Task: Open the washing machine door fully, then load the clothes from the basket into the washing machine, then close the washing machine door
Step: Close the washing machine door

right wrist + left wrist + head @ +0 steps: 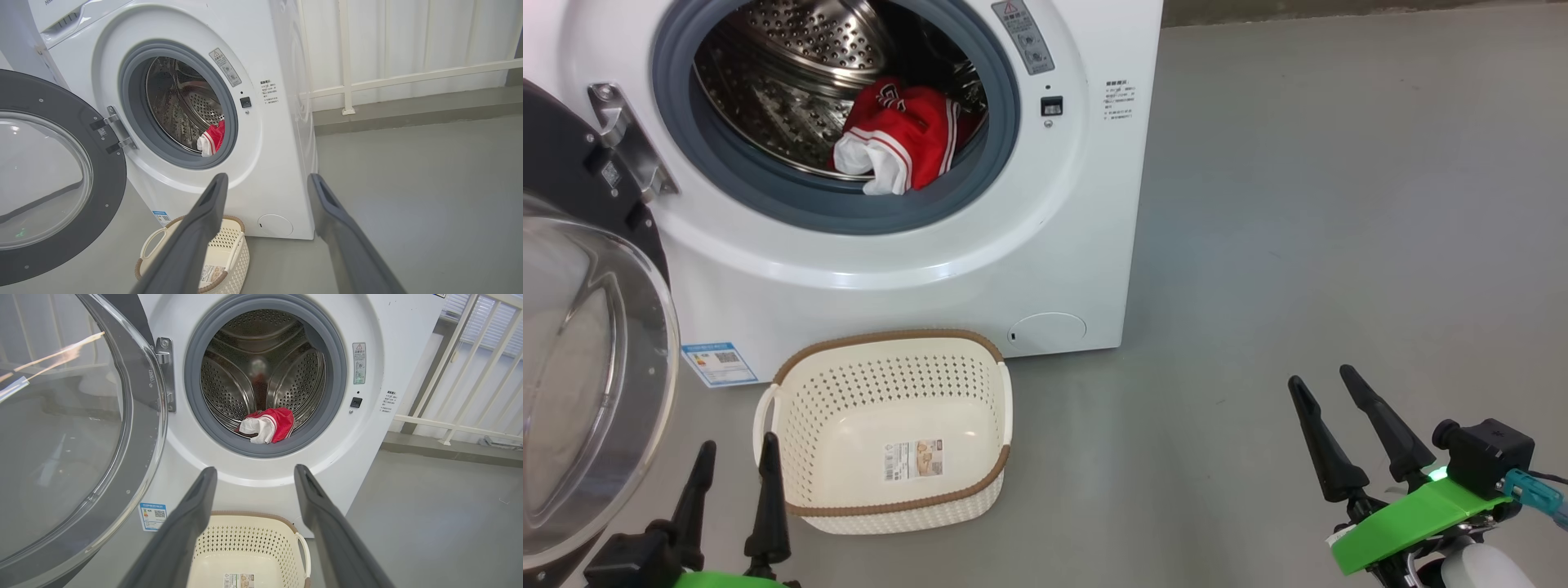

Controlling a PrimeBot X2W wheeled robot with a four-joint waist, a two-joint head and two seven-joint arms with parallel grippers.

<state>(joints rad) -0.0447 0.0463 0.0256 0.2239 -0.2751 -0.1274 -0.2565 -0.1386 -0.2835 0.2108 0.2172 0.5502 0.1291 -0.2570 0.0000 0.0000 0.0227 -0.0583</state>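
The washing machine stands on a grey floor with its round opening facing the robot. The washing machine door is swung open to the robot's left and hangs on a metal hinge at the left edge of the opening. Its clear glass bowl and dark ring face the head camera. The clothes, a red bundle with white and black trim, lie inside the perforated steel drum. They rest at its lower front, against the grey rubber gasket. The basket sits on the floor just in front of the machine, below the opening. Its inner bottom is in plain sight and carries a sticker. A blue label is fixed to the lower front corner of the machine, beside the basket. The left gripper is at the lower left of the head view, between the door and the basket's left handle. Its fingers are spread wide and it holds nothing. The right gripper is at the lower right, over bare floor and well apart from the basket. Its fingers are likewise spread wide and it holds nothing. In the right wrist view, a white railing stands behind the machine.
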